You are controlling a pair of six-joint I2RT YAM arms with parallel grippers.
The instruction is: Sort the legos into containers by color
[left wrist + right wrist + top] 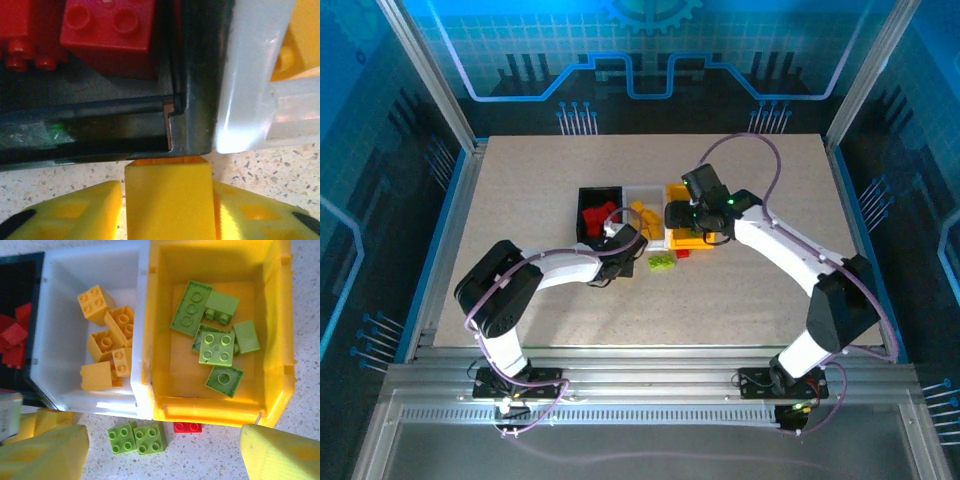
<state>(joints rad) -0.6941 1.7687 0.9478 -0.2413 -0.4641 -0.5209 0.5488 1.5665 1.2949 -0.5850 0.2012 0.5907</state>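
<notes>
- Left fingers (75,210) pinch a yellow-orange plastic brick (167,200) on the surface (275,165), just beside the black plastic bin (195,100); lifting could snag its rim.
- Right fingers (45,455) gape empty above the yellow plastic bin (280,340) holding lime-green bricks (215,347).

From my remote station I can read no text, label, brand or number in any view. The studs on the bricks (216,347) are clear to make out in the wrist views, and the far backdrop (650,12) carries only a gear-and-circuit pattern.
</notes>
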